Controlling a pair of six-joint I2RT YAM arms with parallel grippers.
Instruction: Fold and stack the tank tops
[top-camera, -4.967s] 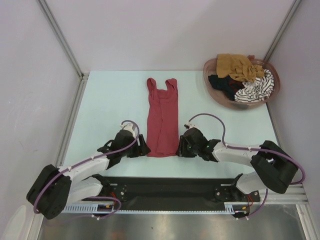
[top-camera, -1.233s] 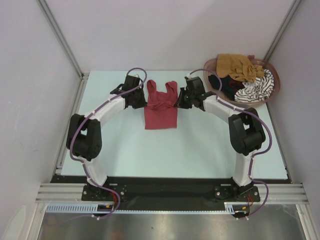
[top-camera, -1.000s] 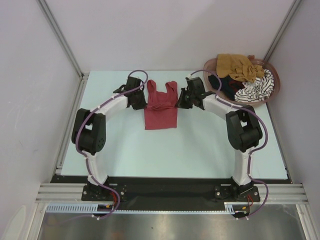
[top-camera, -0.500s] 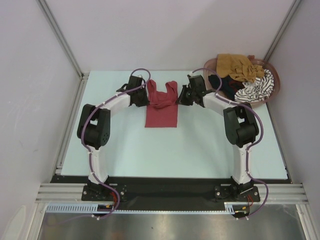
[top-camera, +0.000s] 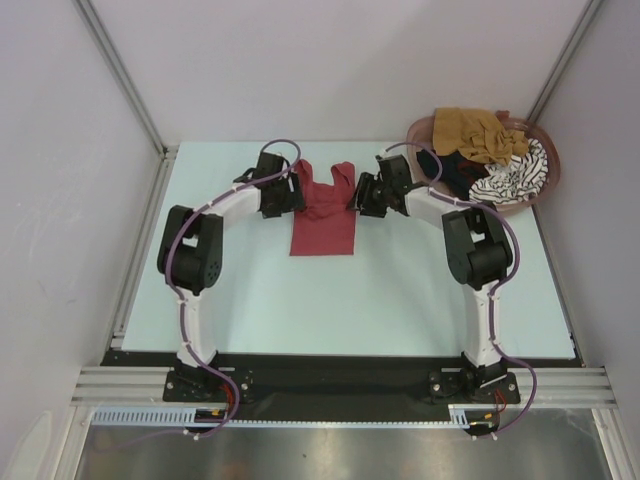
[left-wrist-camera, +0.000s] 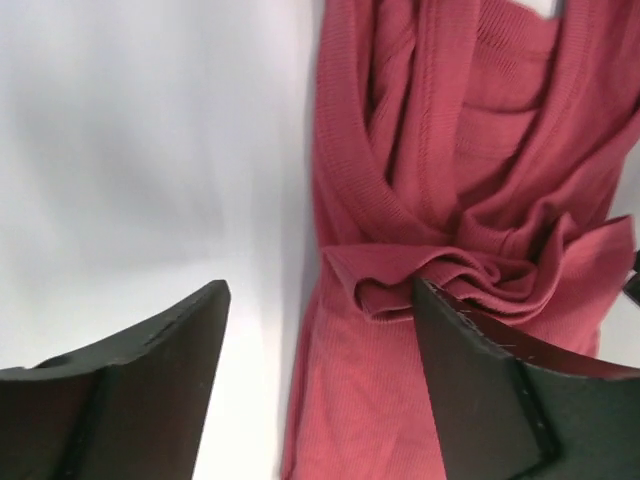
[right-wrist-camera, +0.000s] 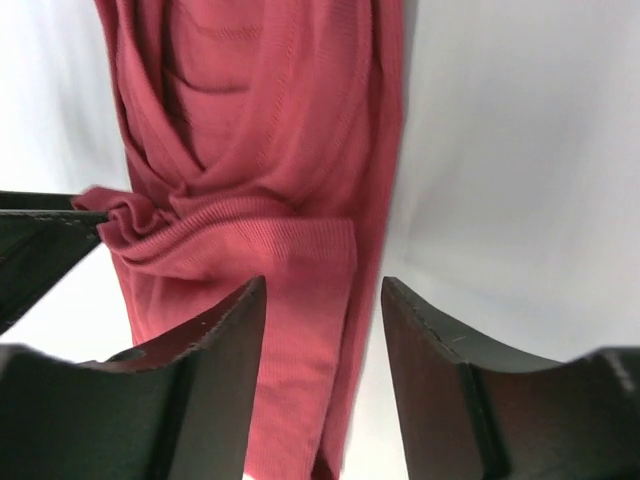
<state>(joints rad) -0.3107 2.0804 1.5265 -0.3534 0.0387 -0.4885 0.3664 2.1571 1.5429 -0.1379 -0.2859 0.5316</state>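
Note:
The dark red tank top (top-camera: 323, 225) lies folded in half on the far middle of the pale table (top-camera: 250, 300), its hem bunched up below the straps. My left gripper (top-camera: 291, 197) stands open at its left edge, and my right gripper (top-camera: 357, 195) stands open at its right edge. In the left wrist view the left gripper (left-wrist-camera: 318, 290) straddles the red cloth (left-wrist-camera: 450, 150) edge without pinching it. The right gripper (right-wrist-camera: 323, 285) likewise has the red cloth (right-wrist-camera: 250, 120) lying loose beneath its spread jaws. Mustard-brown (top-camera: 475, 132), black (top-camera: 450, 168) and striped (top-camera: 515, 175) tank tops lie heaped in the basket.
The pinkish-brown oval basket (top-camera: 462, 209) sits at the back right corner of the table. Grey walls with metal frame posts close in the left, back and right sides. Both arms arch out from their bases at the near edge.
Both arms carried the near hem up to just below the straps, halving the top. In the last half second both grippers opened and let the cloth go.

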